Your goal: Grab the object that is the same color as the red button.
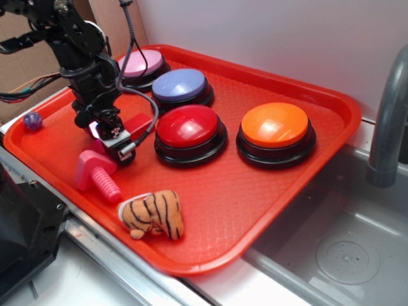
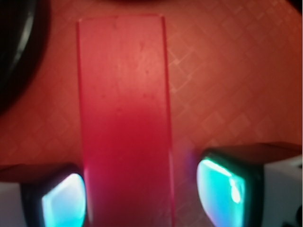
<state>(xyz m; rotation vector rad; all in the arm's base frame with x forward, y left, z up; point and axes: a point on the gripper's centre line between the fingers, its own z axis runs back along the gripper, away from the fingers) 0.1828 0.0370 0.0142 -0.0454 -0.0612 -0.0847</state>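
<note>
Filling the wrist view from top to bottom, the red block runs lengthwise straight away from us, its long axis vertical in the frame, lying flat on the red tray. We see our gripper with its jaws apart, one glowing pad touching or nearly touching the block at lower left and the other standing a little clear at lower right. So the block lies between the jaws, crosswise to their closing line, slightly toward the left pad. In the exterior view the gripper sits low at the left of the tray, the block's end showing beside it, just left of the red button. We judge closing is what remains.
</note>
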